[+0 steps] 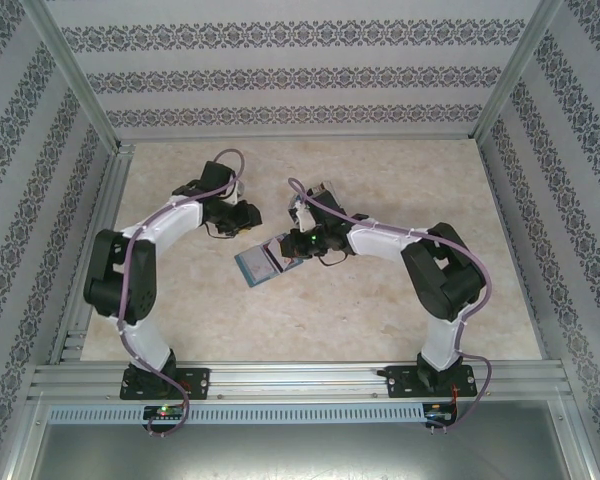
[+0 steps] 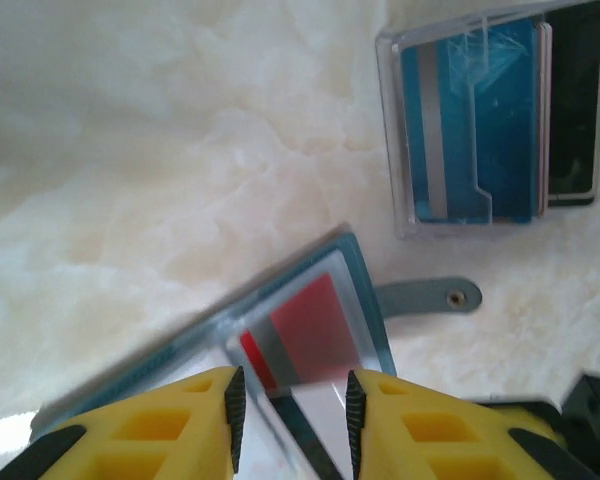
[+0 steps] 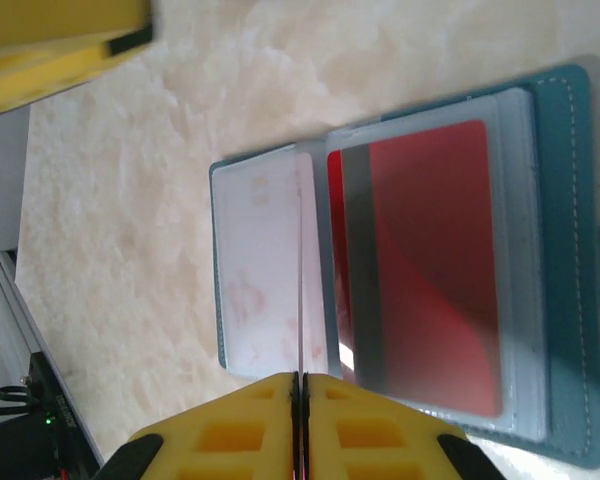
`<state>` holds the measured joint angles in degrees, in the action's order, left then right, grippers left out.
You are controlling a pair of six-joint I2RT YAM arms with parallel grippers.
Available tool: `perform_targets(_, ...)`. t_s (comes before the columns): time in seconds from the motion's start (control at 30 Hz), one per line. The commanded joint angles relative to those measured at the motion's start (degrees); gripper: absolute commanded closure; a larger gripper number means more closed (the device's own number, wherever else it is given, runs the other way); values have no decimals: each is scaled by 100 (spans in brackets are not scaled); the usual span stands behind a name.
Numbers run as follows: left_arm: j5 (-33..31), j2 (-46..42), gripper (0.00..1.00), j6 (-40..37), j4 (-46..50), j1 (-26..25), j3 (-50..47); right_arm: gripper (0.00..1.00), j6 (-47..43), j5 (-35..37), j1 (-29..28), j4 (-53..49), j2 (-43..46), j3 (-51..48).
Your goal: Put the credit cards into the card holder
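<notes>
Credit cards are in two places. One red card with a grey stripe sits inside a clear sleeve of the card holder. A blue card and a black card stand side by side in a clear plastic box, which lies on the tabletop near the holder but apart from it.

The card holder is teal and it lies open and flat, a little left of the middle of the tabletop and nearer to the near edge than to the far edge. Its strap with a small snap lies flat on the surface beside it. The sleeve next to the red card looks whitish.

The right gripper has its yellow fingers pressed together on a thin sheet, which stands upright along the fold of the holder and is seen from its edge. I cannot tell if this sheet is a card or a leaf of the holder.

The left gripper has its fingers apart, with a clear gap between them. It hangs over the holder, on the far side, and I see nothing clamped in it.
</notes>
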<state>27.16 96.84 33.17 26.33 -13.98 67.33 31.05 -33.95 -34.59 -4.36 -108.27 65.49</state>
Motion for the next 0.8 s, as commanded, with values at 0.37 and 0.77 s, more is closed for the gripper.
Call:
perform_targets(0.37, 5, -822, 67, 707, -379, 91, -1715, 88, -106, -525, 172, 533, -497, 171)
perform_targets(0.77, -9, -297, 67, 760, -756, 127, -1819, 88, 254, -639, 39, 946, -469, -91)
